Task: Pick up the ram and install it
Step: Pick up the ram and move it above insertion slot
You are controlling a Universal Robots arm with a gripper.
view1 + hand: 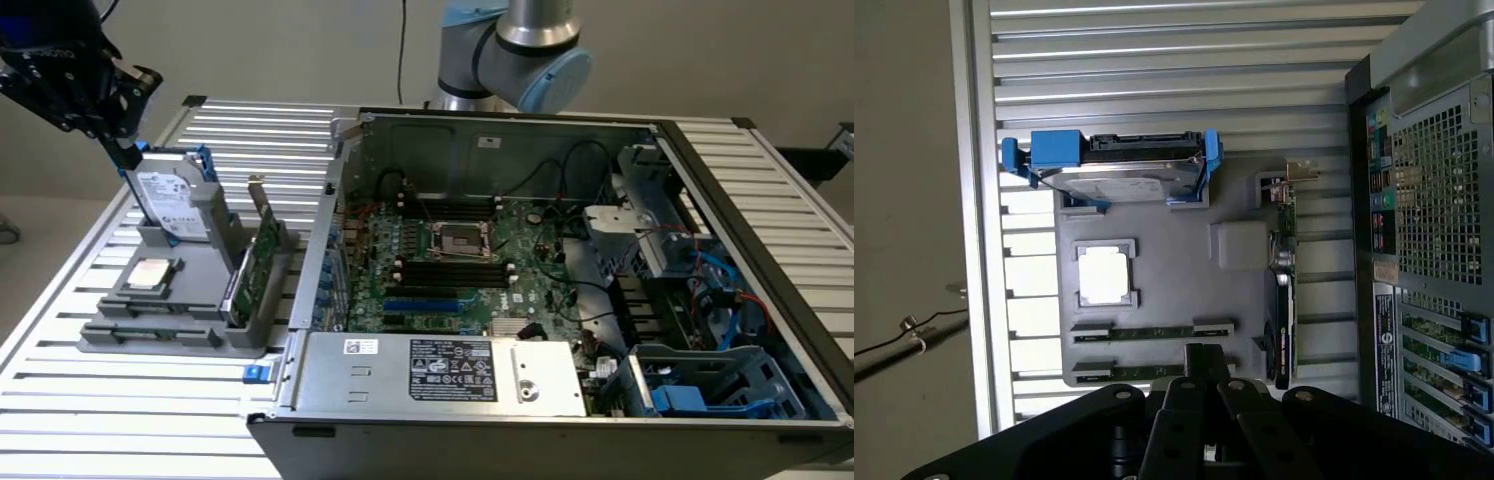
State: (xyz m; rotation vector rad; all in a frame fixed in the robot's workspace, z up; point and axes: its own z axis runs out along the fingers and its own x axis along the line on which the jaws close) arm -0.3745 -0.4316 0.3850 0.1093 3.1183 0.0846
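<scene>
Fingers (130, 155) pinched fully together, holding nothing. They hang high over the ram end of the gray parts tray (187, 272), not touching anything.

Ram (1152, 328) not picked. It's a thin green stick on edge in a tray slot, below the fingers, at the tray end opposite the hard drive. A second identical stick (1144, 371) sits in the parallel slot just beside it. In the wrist view the closed fingertips (1204, 352) line up over one end of these two sticks. Height above them can't be read from that view. The exterior view shows fingers and sticks well apart.

Also below the fingers, same tray:
- hard drive (167, 195) in a blue caddy, standing on edge. In the exterior view it's the nearest item to the fingers.
- CPU (1104, 275) lying flat, between the drive and the ram.
- green expansion card (260, 265) with a metal bracket, upright along the tray edge on the PC side.

Open PC case (494, 135) sits on the table (134, 420) right beside the tray, well away from the fingers, on the exterior view's right. Motherboard (534, 290) is exposed, with black ram slots (454, 272) next to the CPU socket (451, 240). The slots look empty. Arm (514, 50) rises behind the case.
</scene>
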